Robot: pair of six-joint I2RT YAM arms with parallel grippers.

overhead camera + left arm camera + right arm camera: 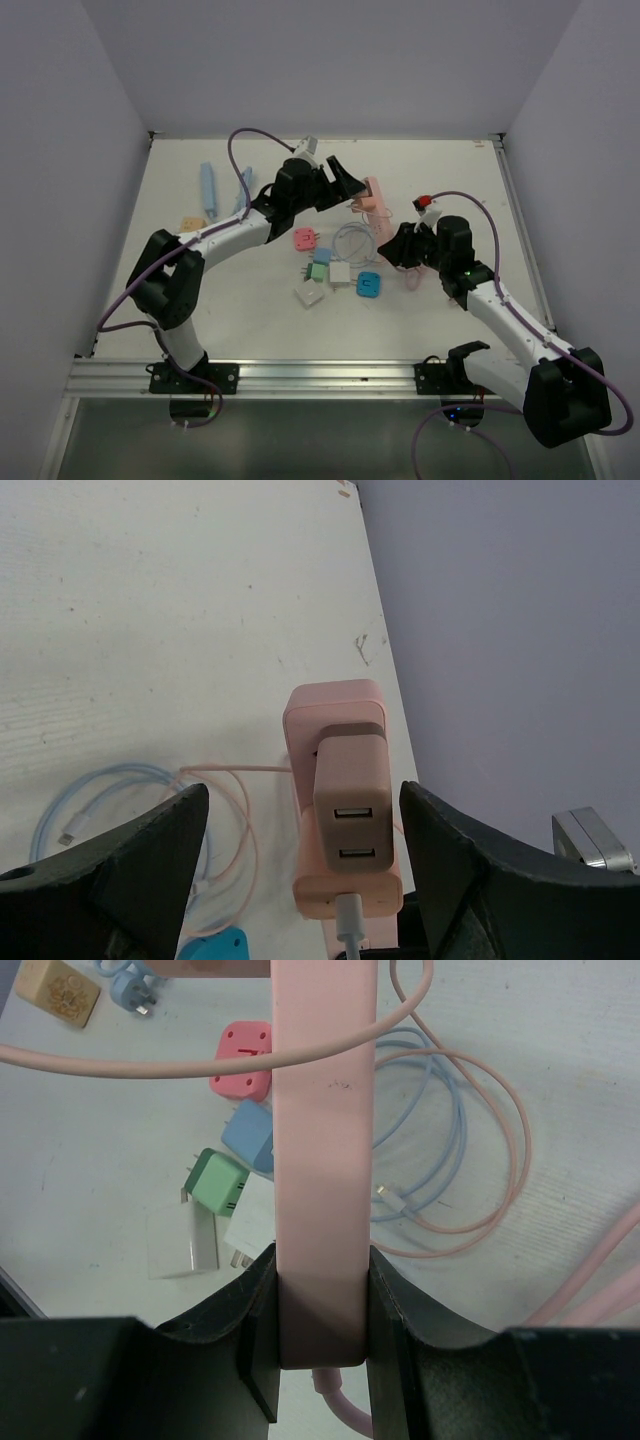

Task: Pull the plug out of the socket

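Plug between wide-open left end effector, socket strip clamped in right end effector; close squarely, pull straight, prongs seemingly fully seated.

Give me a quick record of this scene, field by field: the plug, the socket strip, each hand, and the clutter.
plug: pink, seated in the strip, not yet pulled
strip: pink, clamped at one end
right hand: shut on strip
left hand: open, a finger on each side of the plug, not touching it
adapters: pink, blue, green and white, loose on the table
cables: blue and pink, coiled beside the adapters
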